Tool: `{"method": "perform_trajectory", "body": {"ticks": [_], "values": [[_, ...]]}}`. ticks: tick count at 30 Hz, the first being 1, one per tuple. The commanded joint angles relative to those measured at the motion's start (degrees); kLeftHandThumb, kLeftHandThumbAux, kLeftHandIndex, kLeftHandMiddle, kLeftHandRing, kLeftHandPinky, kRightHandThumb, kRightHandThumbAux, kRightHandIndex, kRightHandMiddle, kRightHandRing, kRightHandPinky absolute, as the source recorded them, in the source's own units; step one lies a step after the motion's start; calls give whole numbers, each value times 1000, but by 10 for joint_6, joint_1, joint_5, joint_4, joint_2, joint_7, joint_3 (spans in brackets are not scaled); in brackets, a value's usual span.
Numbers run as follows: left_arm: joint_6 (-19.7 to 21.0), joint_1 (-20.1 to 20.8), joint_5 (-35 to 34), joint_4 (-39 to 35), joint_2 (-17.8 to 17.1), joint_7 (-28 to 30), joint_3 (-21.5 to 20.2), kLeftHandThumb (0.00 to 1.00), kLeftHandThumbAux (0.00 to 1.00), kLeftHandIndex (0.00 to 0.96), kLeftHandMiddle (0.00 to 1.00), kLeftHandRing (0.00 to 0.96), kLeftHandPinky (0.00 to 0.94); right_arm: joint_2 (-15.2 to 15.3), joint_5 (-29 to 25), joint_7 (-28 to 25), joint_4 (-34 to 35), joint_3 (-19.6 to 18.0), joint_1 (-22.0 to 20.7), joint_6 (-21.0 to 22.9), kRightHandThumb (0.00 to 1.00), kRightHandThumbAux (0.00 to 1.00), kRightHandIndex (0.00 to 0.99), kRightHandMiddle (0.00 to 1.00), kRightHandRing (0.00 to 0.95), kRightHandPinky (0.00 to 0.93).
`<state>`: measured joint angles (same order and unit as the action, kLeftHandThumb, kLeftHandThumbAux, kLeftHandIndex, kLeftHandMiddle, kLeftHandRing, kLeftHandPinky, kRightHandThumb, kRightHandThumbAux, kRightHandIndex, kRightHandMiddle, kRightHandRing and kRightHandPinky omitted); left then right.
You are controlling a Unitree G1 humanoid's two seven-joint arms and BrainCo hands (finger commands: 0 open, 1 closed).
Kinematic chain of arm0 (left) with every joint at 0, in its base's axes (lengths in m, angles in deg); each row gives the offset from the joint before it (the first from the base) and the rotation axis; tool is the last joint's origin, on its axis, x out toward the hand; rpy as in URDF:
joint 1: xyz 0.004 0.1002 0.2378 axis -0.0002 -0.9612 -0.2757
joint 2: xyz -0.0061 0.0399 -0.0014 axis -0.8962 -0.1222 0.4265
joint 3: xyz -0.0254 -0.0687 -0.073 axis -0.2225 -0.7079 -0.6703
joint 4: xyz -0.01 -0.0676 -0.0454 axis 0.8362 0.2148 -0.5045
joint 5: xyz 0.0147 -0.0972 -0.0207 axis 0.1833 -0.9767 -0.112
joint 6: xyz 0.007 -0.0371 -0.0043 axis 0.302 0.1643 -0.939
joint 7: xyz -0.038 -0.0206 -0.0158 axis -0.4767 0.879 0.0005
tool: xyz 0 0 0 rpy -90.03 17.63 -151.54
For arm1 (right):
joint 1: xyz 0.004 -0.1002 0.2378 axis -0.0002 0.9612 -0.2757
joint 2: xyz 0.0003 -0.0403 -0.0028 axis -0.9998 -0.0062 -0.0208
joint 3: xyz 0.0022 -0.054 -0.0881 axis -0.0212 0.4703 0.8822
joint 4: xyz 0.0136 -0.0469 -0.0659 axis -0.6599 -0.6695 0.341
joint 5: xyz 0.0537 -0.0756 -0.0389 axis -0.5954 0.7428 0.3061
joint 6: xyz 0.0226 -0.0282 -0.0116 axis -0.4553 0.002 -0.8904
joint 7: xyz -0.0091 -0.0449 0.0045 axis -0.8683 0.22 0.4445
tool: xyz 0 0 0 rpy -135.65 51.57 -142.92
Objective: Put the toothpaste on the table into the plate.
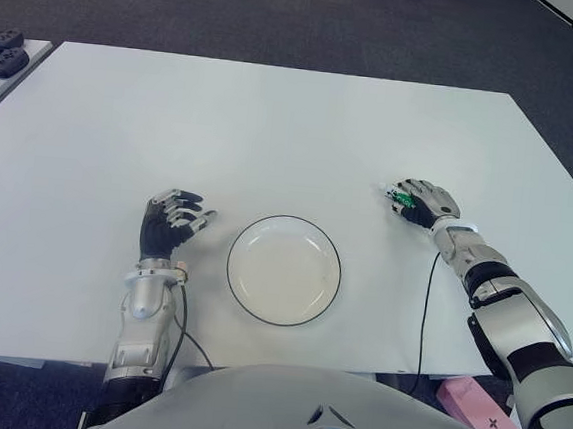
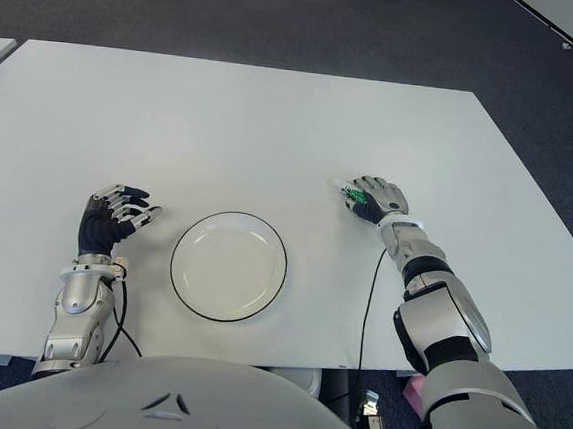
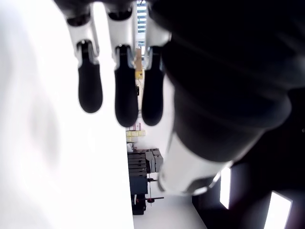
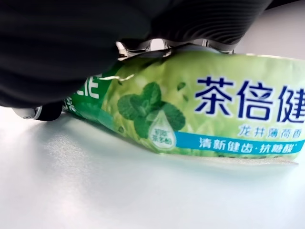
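A green toothpaste tube (image 4: 200,105) lies on the white table (image 1: 274,123), right of the plate. My right hand (image 1: 420,202) is open over it, and the wrist view shows the palm and fingers pressed on its top. Only a small green and white tip (image 1: 396,196) sticks out from under the fingers in the eye views. The white plate (image 1: 284,270) with a dark rim sits near the table's front edge, with nothing in it. My left hand (image 1: 171,219) is left of the plate, fingers relaxed and holding nothing.
Dark controllers (image 1: 0,52) lie on a side surface at the far left. A pink box (image 1: 476,402) shows below the table's front right edge. A cable (image 1: 427,297) runs from my right wrist to the table's front edge.
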<state>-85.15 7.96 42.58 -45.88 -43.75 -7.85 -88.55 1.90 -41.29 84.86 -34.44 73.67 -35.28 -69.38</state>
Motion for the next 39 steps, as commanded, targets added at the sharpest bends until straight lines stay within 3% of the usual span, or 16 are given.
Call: {"method": "perform_trajectory", "body": {"ticks": [1,5,9,11,13,15,16,19,24,31,39], "values": [[-6,0,-1,3,-6,3,-2,98,998,526,472,519,534,-26,-2,-16,-12,15,39,8,537,162,0,0,0,0],[-12,-1,-6,5,-8,7,-2,102,998,526,472,520,534,-27,-19,-15,-5,7,49,0,528,190,0,0,0,0],[-13,-2,-9,5,-9,7,-2,121,998,525,468,520,534,-32,-44,-8,-6,-7,54,-4,536,305,0,9,0,9],[-13,-2,-10,4,-9,7,-2,126,998,525,467,520,535,-37,-55,-1,-10,-14,54,-3,562,348,55,86,72,84],[-12,-1,-9,6,-11,7,-2,131,998,524,470,521,533,-44,-68,14,-21,-26,56,-2,633,405,216,257,237,233],[-13,-1,-9,7,-12,8,-2,132,998,525,474,523,532,-46,-75,25,-25,-31,59,-6,671,430,299,340,319,308],[-14,-1,-10,8,-13,9,-2,132,998,526,478,524,533,-47,-79,35,-24,-34,62,-12,690,527,346,386,387,376],[-13,-1,-12,8,-13,11,-2,123,998,528,481,523,534,-48,-85,56,-23,-38,67,-19,794,624,397,456,547,536],[-8,-2,-11,6,-12,8,-1,96,998,532,489,524,531,-52,-83,80,-25,-37,72,-17,838,665,404,509,678,664],[-4,-1,-11,3,-12,7,-1,71,998,539,497,530,536,-56,-77,124,-25,-33,75,-8,848,676,396,545,791,807],[1,-2,-18,-4,-9,8,-1,73,998,527,476,516,516,-53,-67,171,-20,-22,73,-12,848,682,389,540,855,879]]}}
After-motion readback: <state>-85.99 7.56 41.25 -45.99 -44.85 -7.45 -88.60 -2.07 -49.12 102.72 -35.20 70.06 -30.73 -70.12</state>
